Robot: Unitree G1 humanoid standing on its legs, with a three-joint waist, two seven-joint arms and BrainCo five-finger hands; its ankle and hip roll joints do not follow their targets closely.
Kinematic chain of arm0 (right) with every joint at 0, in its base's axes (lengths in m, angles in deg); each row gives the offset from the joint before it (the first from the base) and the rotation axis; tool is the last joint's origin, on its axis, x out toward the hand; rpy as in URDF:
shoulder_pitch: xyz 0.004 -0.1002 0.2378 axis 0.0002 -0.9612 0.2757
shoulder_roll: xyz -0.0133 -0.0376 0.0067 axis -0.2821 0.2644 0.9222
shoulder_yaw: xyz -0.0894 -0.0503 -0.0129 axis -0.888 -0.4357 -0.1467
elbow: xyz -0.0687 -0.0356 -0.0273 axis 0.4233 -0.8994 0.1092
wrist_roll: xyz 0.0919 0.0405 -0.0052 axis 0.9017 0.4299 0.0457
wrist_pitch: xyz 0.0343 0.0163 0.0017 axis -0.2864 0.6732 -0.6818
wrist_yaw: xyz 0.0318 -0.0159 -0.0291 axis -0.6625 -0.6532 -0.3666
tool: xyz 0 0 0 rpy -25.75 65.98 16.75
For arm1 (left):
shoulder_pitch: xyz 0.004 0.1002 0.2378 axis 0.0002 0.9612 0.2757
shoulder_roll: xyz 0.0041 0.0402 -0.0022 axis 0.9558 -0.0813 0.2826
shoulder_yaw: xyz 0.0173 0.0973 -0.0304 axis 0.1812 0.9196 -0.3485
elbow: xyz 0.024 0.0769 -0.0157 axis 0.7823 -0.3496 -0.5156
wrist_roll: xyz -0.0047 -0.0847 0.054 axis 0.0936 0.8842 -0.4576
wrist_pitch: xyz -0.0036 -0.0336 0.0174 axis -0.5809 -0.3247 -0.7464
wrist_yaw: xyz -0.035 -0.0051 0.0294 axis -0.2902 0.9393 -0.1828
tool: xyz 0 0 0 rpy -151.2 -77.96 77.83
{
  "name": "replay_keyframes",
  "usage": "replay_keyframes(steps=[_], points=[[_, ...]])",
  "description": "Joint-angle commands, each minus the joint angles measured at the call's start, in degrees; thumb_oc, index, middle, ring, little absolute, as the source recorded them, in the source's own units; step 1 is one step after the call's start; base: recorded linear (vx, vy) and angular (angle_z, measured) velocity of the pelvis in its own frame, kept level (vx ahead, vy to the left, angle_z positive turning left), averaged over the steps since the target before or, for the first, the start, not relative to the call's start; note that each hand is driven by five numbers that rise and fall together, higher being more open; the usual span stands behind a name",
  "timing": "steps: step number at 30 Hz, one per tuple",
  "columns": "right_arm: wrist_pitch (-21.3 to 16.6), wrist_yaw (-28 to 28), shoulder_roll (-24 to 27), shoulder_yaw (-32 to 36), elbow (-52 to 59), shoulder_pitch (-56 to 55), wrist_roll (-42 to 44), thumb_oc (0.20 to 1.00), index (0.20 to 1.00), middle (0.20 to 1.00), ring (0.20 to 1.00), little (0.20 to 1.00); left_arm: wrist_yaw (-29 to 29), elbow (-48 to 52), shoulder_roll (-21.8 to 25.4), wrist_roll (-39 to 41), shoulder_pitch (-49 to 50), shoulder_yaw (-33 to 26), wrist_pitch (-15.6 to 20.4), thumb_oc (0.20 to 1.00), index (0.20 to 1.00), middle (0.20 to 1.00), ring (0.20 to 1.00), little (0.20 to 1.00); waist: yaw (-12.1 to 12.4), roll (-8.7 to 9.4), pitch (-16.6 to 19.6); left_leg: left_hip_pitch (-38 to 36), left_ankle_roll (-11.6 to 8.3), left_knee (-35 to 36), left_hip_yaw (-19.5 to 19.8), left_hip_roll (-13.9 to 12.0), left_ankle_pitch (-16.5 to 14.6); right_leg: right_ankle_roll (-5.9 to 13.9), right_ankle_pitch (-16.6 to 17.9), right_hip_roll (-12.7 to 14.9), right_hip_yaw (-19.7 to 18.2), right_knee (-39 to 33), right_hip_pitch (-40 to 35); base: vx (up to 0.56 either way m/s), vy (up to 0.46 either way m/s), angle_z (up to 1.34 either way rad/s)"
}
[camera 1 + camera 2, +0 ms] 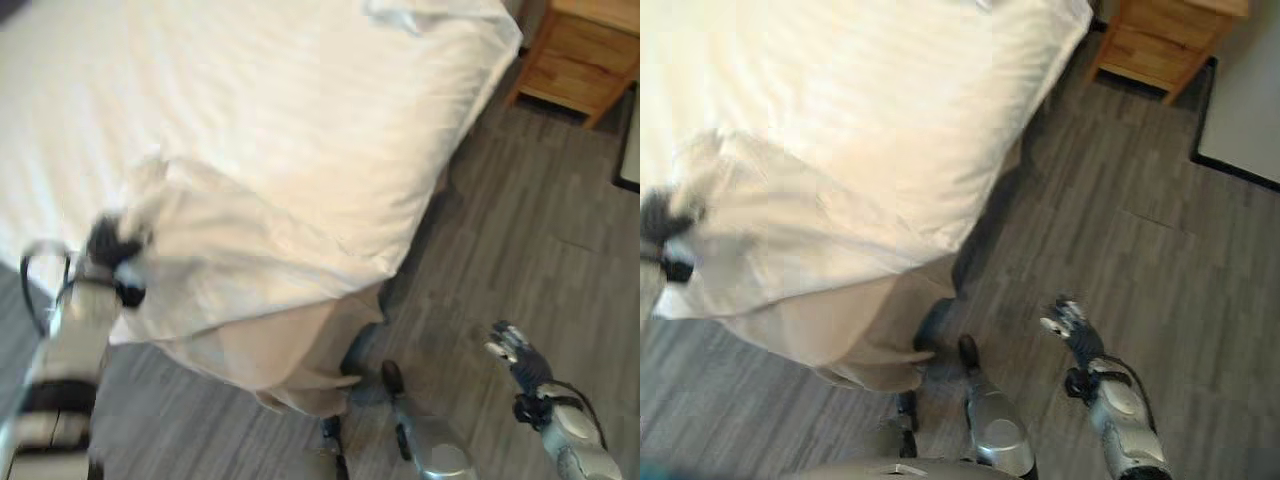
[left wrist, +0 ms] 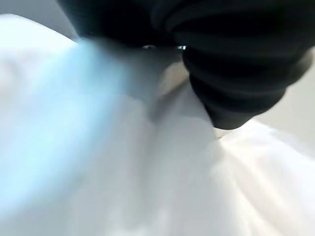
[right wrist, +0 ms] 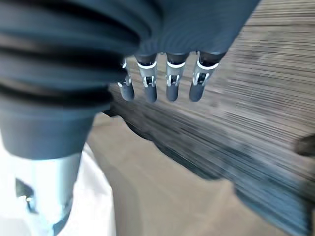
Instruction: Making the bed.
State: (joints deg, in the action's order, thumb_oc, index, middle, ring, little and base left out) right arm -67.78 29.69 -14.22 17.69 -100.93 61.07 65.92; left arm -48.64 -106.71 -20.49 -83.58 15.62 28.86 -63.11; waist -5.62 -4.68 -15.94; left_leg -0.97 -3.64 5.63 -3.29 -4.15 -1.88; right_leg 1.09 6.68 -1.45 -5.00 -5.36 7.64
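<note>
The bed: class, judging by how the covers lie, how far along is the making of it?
Done: most of the white duvet lies fairly smooth over the bed. In hand: the left robot hand is at the rumpled near corner, its fingers buried in cloth. Left: that corner is bunched up, baring the beige bed base. The right robot hand hangs open over the grey wood floor, holding nothing.

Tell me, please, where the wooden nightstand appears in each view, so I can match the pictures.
Left eye view: wooden nightstand at the upper right corner, beyond the bed.
Right eye view: upper right, at the top edge.
Left wrist view: not in it.
Right wrist view: not in it.
Shared landmark: the bed's far right corner beside it.
</note>
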Motion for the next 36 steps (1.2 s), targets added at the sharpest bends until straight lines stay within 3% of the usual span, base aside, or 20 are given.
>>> replay_keyframes(steps=[1, 4, 5, 6, 7, 8, 9, 12, 15, 18, 22, 26, 36], points=[[-0.2, -0.7, -0.2, 0.3, -0.9, -1.6, -1.3, 1.000, 1.000, 1.000, 1.000, 1.000, -1.7, -5.7, -1.0, -1.7, 3.9, -4.4, 0.0, 0.200, 0.200, 0.200, 0.200, 0.200, 1.2, 4.51, 4.0, 0.5, 0.25, -0.6, 1.7, 2.7, 3.4, 5.77, -4.2, 4.6, 1.6, 2.0, -5.0, 0.00, 0.002, 0.28], [-0.1, -0.6, -0.4, 2.0, -1.9, -1.4, -0.8, 1.000, 1.000, 1.000, 1.000, 1.000, -5.6, -9.1, -7.8, -6.0, 11.2, -0.3, 0.1, 0.200, 0.200, 0.200, 0.200, 0.200, 1.5, 4.15, 4.8, -0.6, 0.43, -0.6, 2.1, 2.8, 3.4, 5.66, -4.6, 4.8, 2.1, 2.0, -6.6, 0.02, 0.002, 0.32], [-0.5, -0.6, -0.3, 1.6, -3.6, -0.1, -0.4, 1.000, 1.000, 1.000, 1.000, 1.000, -7.9, -26.2, -12.7, -8.4, 9.1, 5.9, 0.9, 0.200, 0.200, 0.200, 0.200, 0.200, 1.2, 4.11, 5.4, -1.6, 0.62, -0.6, 1.9, 2.7, 3.1, 5.65, -4.9, 4.8, 2.2, 1.9, -7.6, 0.02, 0.004, 0.19], [-0.5, -0.6, -0.3, 1.8, -3.6, 0.0, -0.4, 1.000, 1.000, 1.000, 1.000, 1.000, -7.9, -26.6, -12.8, -8.3, 8.7, 6.1, 1.1, 0.200, 0.200, 0.200, 0.200, 0.200, 1.4, 4.04, 5.4, -1.4, 0.60, -0.6, 1.9, 2.7, 3.3, 5.64, -4.8, 4.8, 2.1, 1.9, -7.4, 0.04, 0.011, -0.01], [-1.3, -0.7, 0.0, 1.9, -2.8, -0.4, -0.4, 1.000, 1.000, 1.000, 1.000, 1.000, -12.5, -33.2, -20.5, -19.3, 10.9, 17.0, 1.8, 0.200, 0.200, 0.200, 0.200, 0.200, 1.0, 3.99, 6.2, -1.9, 0.93, -0.6, 2.0, 2.9, 2.9, 5.69, -5.1, 4.8, 2.0, 2.0, -7.8, 0.02, 0.005, -0.08], [-1.3, -0.7, 0.1, 2.0, -2.8, -0.5, -0.4, 1.000, 1.000, 1.000, 1.000, 1.000, -12.4, -33.4, -20.6, -19.4, 10.8, 17.2, 1.9, 0.200, 0.200, 0.200, 0.200, 0.200, 1.1, 3.87, 6.2, -2.0, 0.94, -0.6, 1.9, 2.9, 2.8, 5.69, -5.1, 4.8, 2.0, 2.0, -7.9, 0.04, 0.007, -0.10], [-2.1, -0.4, -0.3, 1.7, -2.8, -0.1, -0.2, 1.000, 1.000, 1.000, 1.000, 1.000, -14.5, -32.7, -24.7, -28.1, 13.7, 25.8, 3.5, 0.200, 0.200, 0.200, 0.200, 0.200, 1.1, 3.82, 6.7, -2.3, 1.18, -0.6, 1.8, 3.0, 2.4, 5.63, -5.3, 4.7, 1.8, 2.0, -8.2, 0.02, 0.001, -0.08], [-2.6, 0.2, -0.9, 1.0, -2.2, -0.2, 0.6, 1.000, 1.000, 1.000, 1.000, 1.000, -14.6, -35.4, -29.0, -29.8, 15.6, 28.3, 3.9, 0.200, 0.200, 0.200, 0.200, 0.200, 1.2, 4.04, 6.8, -2.5, 1.38, -0.6, 1.7, 3.1, 2.2, 5.58, -5.5, 4.6, 1.5, 2.1, -8.3, 0.00, -0.003, -0.22], [-2.3, 0.7, -1.2, 0.7, -3.3, -0.7, 1.1, 1.000, 1.000, 1.000, 1.000, 1.000, -13.4, -41.0, -32.4, -27.3, 14.8, 26.5, 2.8, 0.200, 0.200, 0.200, 0.200, 0.200, 1.3, 4.38, 6.8, -2.5, 1.41, -0.6, 1.8, 3.0, 2.2, 5.48, -5.6, 4.6, 1.6, 2.1, -8.4, 0.00, -0.004, -0.02], [-2.1, 1.1, -1.3, 0.6, -3.9, -0.6, 1.2, 1.000, 1.000, 1.000, 1.000, 1.000, -13.4, -42.5, -33.1, -28.7, 14.3, 27.2, 2.7, 0.200, 0.200, 0.200, 0.200, 0.200, 1.4, 4.48, 6.9, -2.6, 1.44, -0.6, 1.9, 3.0, 2.1, 5.42, -5.7, 4.6, 1.6, 2.0, -8.7, 0.00, -0.007, 0.03], [-2.4, 1.6, -1.1, 0.1, -4.4, 0.3, 2.1, 1.000, 1.000, 1.000, 1.000, 1.000, -18.5, -36.3, -30.9, -35.8, 16.8, 35.2, 5.4, 0.200, 0.200, 0.200, 0.200, 0.200, 1.2, 4.10, 6.9, -2.6, 1.60, -0.6, 1.6, 3.2, 2.2, 5.49, -5.3, 4.8, 1.4, 1.9, -8.7, -0.02, 0.002, 0.01], [-2.3, 1.2, -0.9, 0.3, -4.5, -0.6, 1.8, 1.000, 1.000, 1.000, 1.000, 1.000, -22.0, -35.8, -30.2, -41.1, 18.4, 39.0, 7.0, 0.200, 0.200, 0.200, 0.200, 0.200, 0.8, 4.06, 7.2, -2.9, 1.71, -0.6, 1.0, 3.3, 1.8, 5.70, -5.2, 4.8, 0.8, 1.7, -8.8, 0.01, 0.016, -0.05], [-1.5, 0.6, -0.4, -0.1, -4.0, -1.4, 1.4, 1.000, 1.000, 1.000, 1.000, 1.000, -24.1, -37.4, -28.5, -41.0, 16.8, 38.6, 6.9, 0.200, 0.200, 0.200, 0.200, 0.200, 0.0, 4.11, 8.1, -3.5, 1.96, -0.6, 0.1, 3.6, 1.1, 5.91, -4.9, 5.1, -0.2, 1.6, -8.9, 0.00, 0.012, -0.06]])
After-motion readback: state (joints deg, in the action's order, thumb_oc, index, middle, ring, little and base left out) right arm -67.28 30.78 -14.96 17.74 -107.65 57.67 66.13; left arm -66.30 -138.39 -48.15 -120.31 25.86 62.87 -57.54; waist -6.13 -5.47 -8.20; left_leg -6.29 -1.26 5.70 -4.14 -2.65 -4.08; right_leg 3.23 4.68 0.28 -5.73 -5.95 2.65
